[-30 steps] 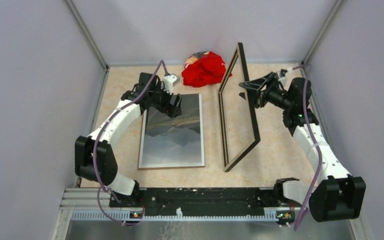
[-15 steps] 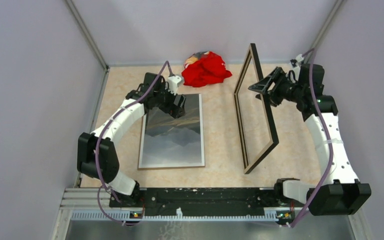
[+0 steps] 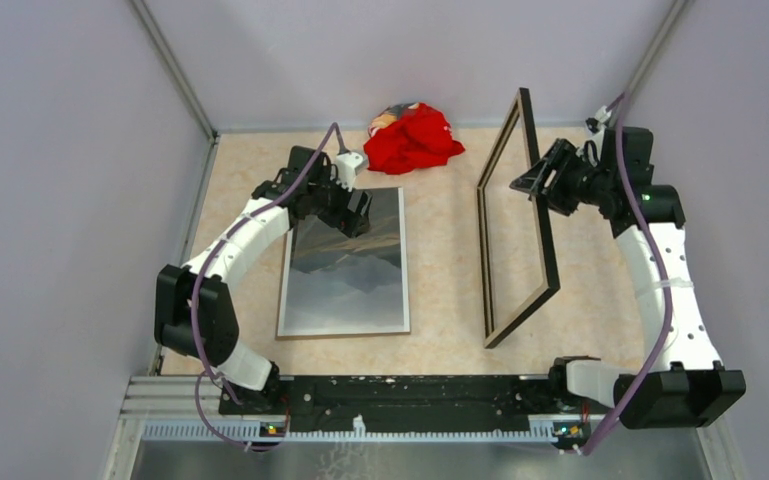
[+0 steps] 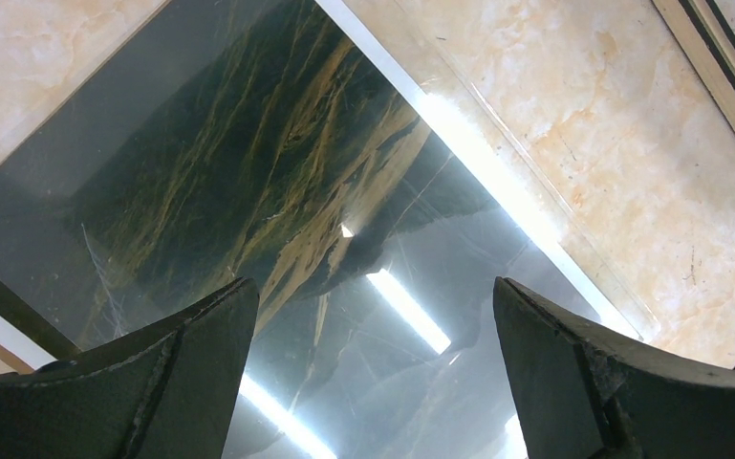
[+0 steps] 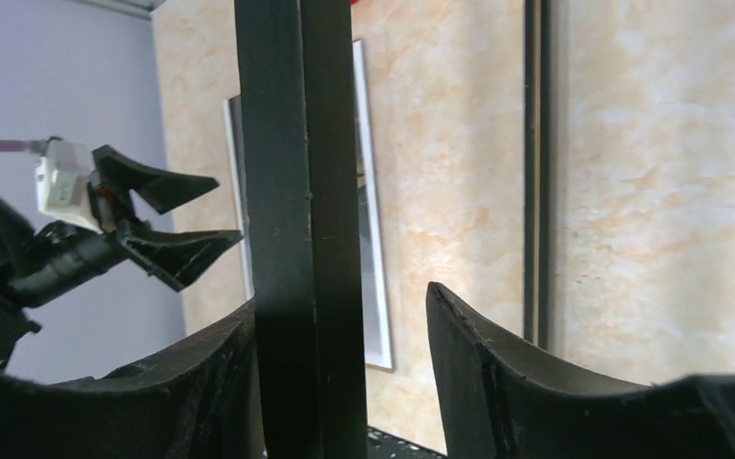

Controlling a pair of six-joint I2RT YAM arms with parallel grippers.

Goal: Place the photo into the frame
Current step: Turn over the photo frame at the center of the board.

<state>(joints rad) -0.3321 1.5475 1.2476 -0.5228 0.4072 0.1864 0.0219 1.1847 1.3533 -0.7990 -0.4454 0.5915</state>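
We have carried the thin black rectangular picture frame [image 3: 549,245] sideways in our right jaws, away from our left jaws and from the glossy mountain landscape print [image 3: 345,285] lying beneath them. The frame's lower long edge, well below the right jaws, has slid the same way across the beige marbled desk [image 3: 440,260], leaving a wider strip of desk between frame and print. Our right arm [image 3: 660,270] has swung out toward its own side wall. Our left jaws have edged slightly toward the right jaws.
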